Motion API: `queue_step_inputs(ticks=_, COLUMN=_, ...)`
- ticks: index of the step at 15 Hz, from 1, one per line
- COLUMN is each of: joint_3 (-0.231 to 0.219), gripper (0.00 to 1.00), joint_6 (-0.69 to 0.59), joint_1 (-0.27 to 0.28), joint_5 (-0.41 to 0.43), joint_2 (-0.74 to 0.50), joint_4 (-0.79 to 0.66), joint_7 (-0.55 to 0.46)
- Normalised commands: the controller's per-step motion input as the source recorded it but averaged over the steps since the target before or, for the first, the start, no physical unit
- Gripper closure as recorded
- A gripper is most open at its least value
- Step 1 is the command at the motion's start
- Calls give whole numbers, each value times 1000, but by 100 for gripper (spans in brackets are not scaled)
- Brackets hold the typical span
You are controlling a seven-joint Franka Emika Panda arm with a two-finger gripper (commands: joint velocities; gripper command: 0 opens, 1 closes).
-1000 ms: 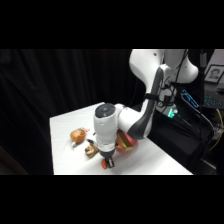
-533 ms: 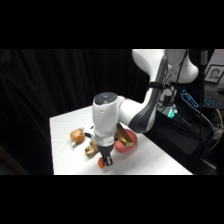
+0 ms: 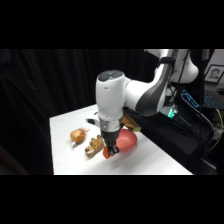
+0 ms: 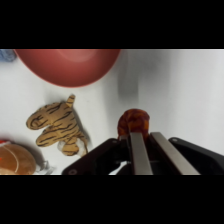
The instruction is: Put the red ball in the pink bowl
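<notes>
Low in the middle of the side view, the gripper (image 3: 110, 149) hangs well above the white desk (image 3: 65, 125), with the red ball (image 3: 106, 152) showing as an orange-red spot at its tips. The wrist view gives the closer look: the ball (image 4: 133, 123) sits right at the end of the two metal fingers (image 4: 139, 152), which lie narrowly apart and run up to it. The jaws look nearly closed around the ball's near side and hold it.

Compared with half a second and a second ago, the arm has moved up in the side view and its white wrist housing now stands taller and nearer the camera, while the gripper has risen with the ball. That reads as the reach being finished and the grasp being settled, with the lift begun.

The pink bowl (image 3: 127, 139) lies just right of the gripper in the side view, partly hidden behind it; in the wrist view it fills the upper left (image 4: 67, 67), near the ball. A striped toy tiger (image 4: 56, 125) lies at the left of the wrist view, between bowl and lower edge, and a paler orange round thing (image 3: 77, 135) sits further left on the desk. If the hold stays good, the carry to the bowl remains.
</notes>
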Motion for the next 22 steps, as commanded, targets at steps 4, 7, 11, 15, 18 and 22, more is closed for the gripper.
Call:
queue_step_inputs(ticks=4, joint_3=127, gripper=97, joint_6=-228, joint_1=-163, joint_5=12, joint_2=-488, joint_4=-321, joint_7=-205)
queue_step_inputs(ticks=7, joint_3=106, gripper=97, joint_6=-78, joint_1=-198, joint_5=38, joint_2=-434, joint_4=-359, joint_7=-195)
queue_step_inputs(ticks=11, joint_3=84, gripper=97, joint_6=47, joint_1=-201, joint_5=88, joint_2=-414, joint_4=-423, joint_7=-187)
queue_step_inputs(ticks=15, joint_3=72, gripper=97, joint_6=118, joint_1=-167, joint_5=121, joint_2=-371, joint_4=-413, joint_7=-167)
queue_step_inputs(ticks=18, joint_3=90, gripper=97, joint_6=191, joint_1=-112, joint_5=120, joint_2=-299, joint_4=-380, joint_7=-119)
queue_step_inputs(ticks=22, joint_3=99, gripper=97, joint_6=309, joint_1=-84, joint_5=69, joint_2=-193, joint_4=-321, joint_7=-41)
